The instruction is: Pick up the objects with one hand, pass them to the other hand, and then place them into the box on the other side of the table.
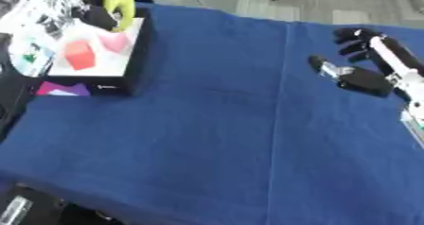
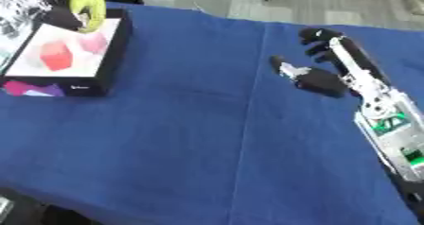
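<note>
We see our right hand [image 2: 327, 73] out over the blue cloth [image 1: 215, 139] that covers the worktop, reaching in from the right side. Its fingers are spread and relaxed, the thumb [image 2: 286, 68] standing apart toward the left, and nothing lies in its palm: the hand is released and carries nothing. Behind it, toward us, the silver and white forearm [image 2: 385, 120] runs back to the lower right edge.

Well apart from the hand, far off to its left across the cloth, stands the box [image 1: 136, 54], black-walled with a white floor. Inside it we make out a red block [image 1: 79, 55] and, just beside that on the side nearer the hand, a paler pink block [image 1: 115, 42]. At the box's far end a yellow-green object [image 1: 120, 2] is held over the box in the dark fingers of our left hand. On the box's side away from the right hand is our left forearm, silver and white.

Between the right hand and the box there is only the cloth, with a seam running down it.

Our left hand shows in both views.
</note>
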Motion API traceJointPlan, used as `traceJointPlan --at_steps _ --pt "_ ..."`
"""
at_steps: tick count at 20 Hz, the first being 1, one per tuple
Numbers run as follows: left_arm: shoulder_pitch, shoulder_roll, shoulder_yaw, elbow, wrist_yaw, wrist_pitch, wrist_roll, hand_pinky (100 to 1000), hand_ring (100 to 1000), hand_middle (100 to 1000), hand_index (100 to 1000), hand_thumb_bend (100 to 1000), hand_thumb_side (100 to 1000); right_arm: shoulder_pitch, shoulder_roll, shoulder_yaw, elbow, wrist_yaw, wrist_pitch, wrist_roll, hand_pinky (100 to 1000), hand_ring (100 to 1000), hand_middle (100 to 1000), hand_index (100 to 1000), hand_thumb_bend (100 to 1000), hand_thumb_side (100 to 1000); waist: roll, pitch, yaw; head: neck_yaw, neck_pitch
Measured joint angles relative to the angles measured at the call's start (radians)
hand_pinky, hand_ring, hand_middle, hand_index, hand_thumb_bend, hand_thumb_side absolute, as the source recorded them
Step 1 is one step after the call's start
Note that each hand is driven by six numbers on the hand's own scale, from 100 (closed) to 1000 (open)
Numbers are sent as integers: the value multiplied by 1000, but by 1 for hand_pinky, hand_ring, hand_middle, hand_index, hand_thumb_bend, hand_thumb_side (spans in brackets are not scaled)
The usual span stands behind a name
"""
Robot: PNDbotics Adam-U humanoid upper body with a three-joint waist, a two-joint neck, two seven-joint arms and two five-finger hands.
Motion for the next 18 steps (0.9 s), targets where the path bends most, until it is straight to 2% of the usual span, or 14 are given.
traceJointPlan --at_steps 4,9,10,11,13,14,16,18 --pt "2 0 9 31 -11 -1 22 725 535 371 339 100 212 0 0 0 -5 -4 -1 -2 759 771 780 872 483 589 -5 3 -5 3 -4" --pt "1 0 19 78 -39 -4 46 725 541 377 349 100 211 0 0 0 -19 -9 -2 -3 759 770 778 872 481 590 -13 20 -12 2 1" --pt "1 0 21 89 -44 -4 51 726 544 381 359 100 114 0 0 0 -21 -11 -2 -3 759 770 777 873 464 571 -15 23 -12 2 4" --pt "1 0 23 99 -48 -4 55 729 548 387 374 100 204 0 0 0 -24 -13 -2 -3 759 770 777 873 480 591 -17 27 -12 0 6" --pt "0 -1 30 118 -54 -3 62 747 572 434 473 100 201 0 0 0 -28 -15 -2 -3 759 769 777 873 479 591 -20 33 -13 -2 7" --pt "-1 -1 33 128 -56 -3 64 775 608 492 550 120 200 0 0 0 -30 -16 -3 -3 759 769 777 873 479 592 -21 36 -13 -3 10" --pt "-1 -2 38 146 -62 0 68 847 734 623 696 212 204 0 0 0 -31 -17 -3 -4 759 769 777 873 478 592 -24 40 -14 -5 13" --pt "-2 -6 43 163 -77 4 72 905 813 733 791 308 449 0 0 0 -34 -17 -4 -5 760 769 777 874 477 594 -24 42 -15 -6 14"
